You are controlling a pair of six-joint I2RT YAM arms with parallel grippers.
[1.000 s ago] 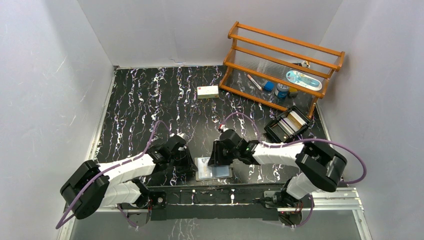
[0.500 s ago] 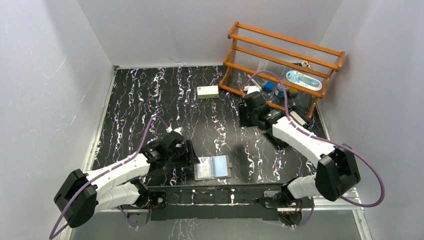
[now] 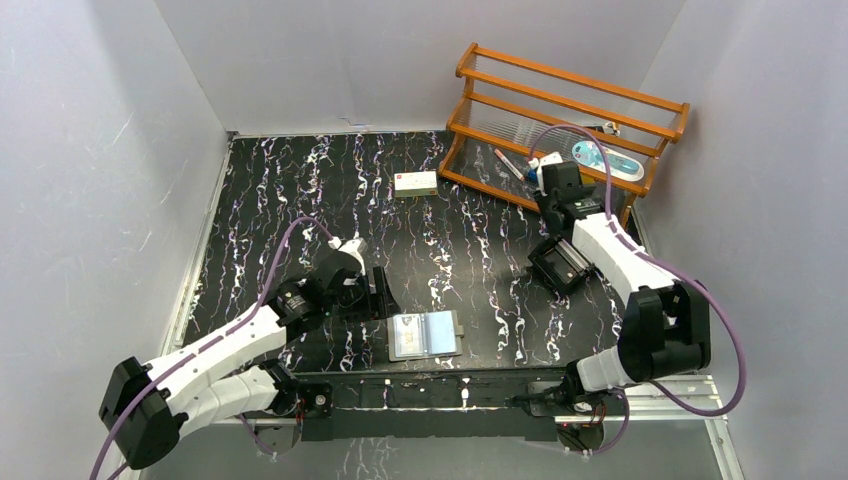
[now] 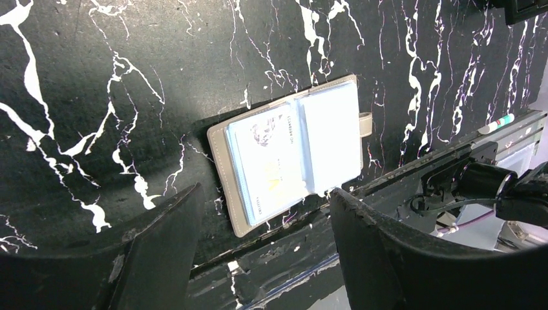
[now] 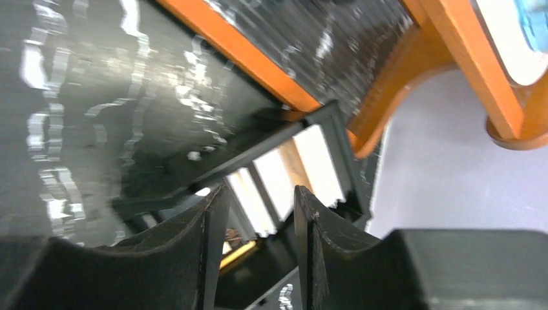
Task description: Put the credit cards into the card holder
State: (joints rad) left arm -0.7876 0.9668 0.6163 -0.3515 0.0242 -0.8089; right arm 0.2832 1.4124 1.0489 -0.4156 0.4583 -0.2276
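Note:
The card holder (image 3: 425,335) (image 4: 291,155) lies open and flat near the table's front edge, light blue inside, with a printed card (image 4: 266,165) in its left sleeve. My left gripper (image 3: 378,292) (image 4: 265,190) hovers just left of it, open and holding nothing. At the back right, my right gripper (image 3: 560,195) (image 5: 260,188) is above the black tray (image 3: 555,265) (image 5: 336,123), open with nothing between its fingers. In the tray stand the credit cards: white ones (image 5: 316,161) and a tan one (image 5: 294,158). From above, the arm hides most of the tray.
A wooden rack (image 3: 570,110) (image 5: 452,39) holding pens and small blue items stands right behind the tray. A white box with a red mark (image 3: 415,183) sits mid-back. A metal rail (image 3: 450,385) runs along the near edge. Grey walls enclose the table.
My left gripper has opened and drawn back up from the card holder. My right arm swung from the card holder to the back right, over the tray.

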